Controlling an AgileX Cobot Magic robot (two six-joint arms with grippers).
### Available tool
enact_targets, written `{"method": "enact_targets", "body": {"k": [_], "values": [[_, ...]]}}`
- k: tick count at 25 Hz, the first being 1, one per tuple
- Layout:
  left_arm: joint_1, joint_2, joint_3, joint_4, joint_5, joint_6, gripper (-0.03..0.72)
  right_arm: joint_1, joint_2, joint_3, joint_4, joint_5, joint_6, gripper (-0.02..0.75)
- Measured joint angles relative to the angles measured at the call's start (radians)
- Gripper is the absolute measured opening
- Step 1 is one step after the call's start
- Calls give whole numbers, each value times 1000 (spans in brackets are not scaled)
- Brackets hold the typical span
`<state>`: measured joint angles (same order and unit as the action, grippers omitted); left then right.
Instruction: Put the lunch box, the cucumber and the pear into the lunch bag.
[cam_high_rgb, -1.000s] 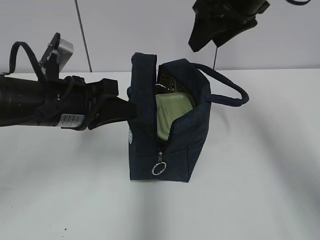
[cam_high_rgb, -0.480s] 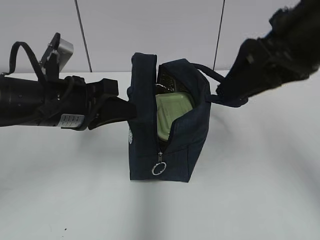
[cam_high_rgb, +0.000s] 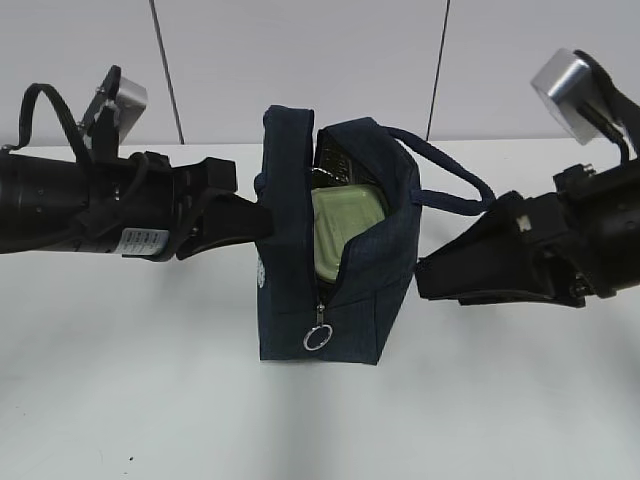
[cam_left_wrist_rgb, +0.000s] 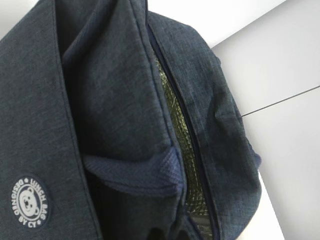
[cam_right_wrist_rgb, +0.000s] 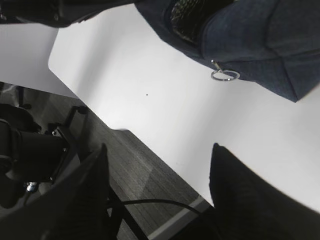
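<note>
On my left, the left gripper (cam_high_rgb: 250, 222) has its jaws clenched on the left wall of the lunch bag (cam_high_rgb: 290, 250), though the bag hides the tips from me. The bag stands upright mid-desk (cam_high_rgb: 130, 400), dark navy, its zipper parted down the near end, the silver ring pull (cam_high_rgb: 318, 338) hanging low. Inside I see the lunch box (cam_high_rgb: 345, 230) tilted on edge, sage lid facing out, long axis running up. Something dark behind it I can't identify; cucumber and pear I cannot make out. The strap (cam_high_rgb: 455, 180) loops right. The right gripper (cam_high_rgb: 425, 280) sits just beside the bag, jaws released
</note>
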<state>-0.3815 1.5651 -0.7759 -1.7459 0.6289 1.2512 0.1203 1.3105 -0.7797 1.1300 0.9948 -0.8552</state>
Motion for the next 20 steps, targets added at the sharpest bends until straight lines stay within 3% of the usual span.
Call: {"method": "enact_targets", "body": {"k": [3, 11, 17, 20], "values": [[0, 0, 0, 4, 0, 0, -15, -67, 65, 10, 80, 67, -144, 492], [0, 0, -1, 67, 9, 0, -15, -78, 212, 23, 156, 162, -562, 491], [0, 0, -6, 147, 12, 0, -5, -76, 249, 23, 209, 170, -623, 491], [0, 0, -8, 171, 15, 8, 48, -76, 250, 23, 215, 170, -628, 491]]}}
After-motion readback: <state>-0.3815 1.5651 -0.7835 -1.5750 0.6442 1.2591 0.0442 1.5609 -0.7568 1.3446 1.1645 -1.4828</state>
